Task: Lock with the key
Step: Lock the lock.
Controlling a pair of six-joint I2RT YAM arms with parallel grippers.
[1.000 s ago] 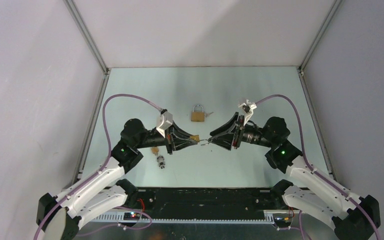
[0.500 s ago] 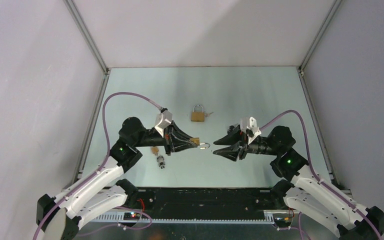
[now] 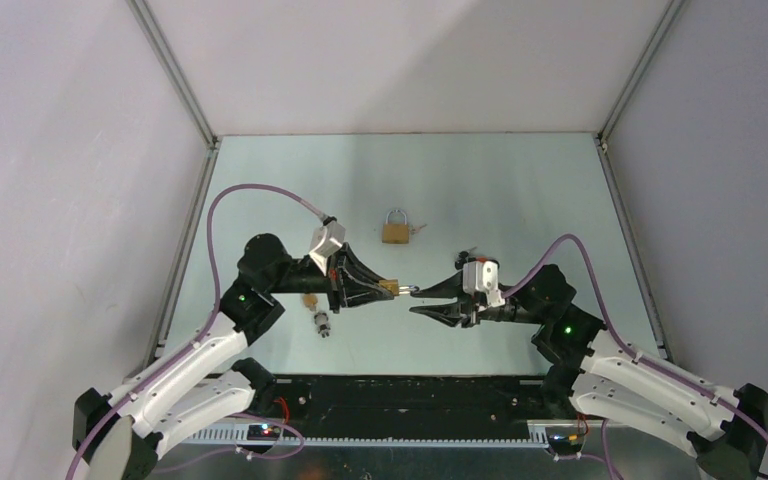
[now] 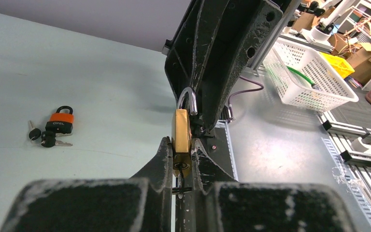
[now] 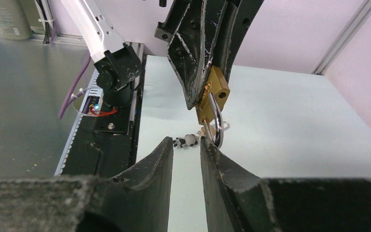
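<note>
The left gripper (image 4: 182, 151) clamped the flat body of the brass padlock (image 4: 181, 130), its silver shackle jutting clear of the grip, aloft just on the arms' side of the spare padlock (image 3: 394, 229). The right gripper (image 5: 186, 142) stood partly spread, holding nothing.

Bright, even light; close foreground seems blurred.

padlock (image 4: 180, 131) base hidden, pinched between left fingers (image 4: 160, 165)

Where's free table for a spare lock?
Free: far strip between back wall and the lying brass padlock; right side beyond the right arm. Crowded: centre, where the left tool holds a second brass padlock facing the right tool; orange-and-black padlock by the right arm.
</note>
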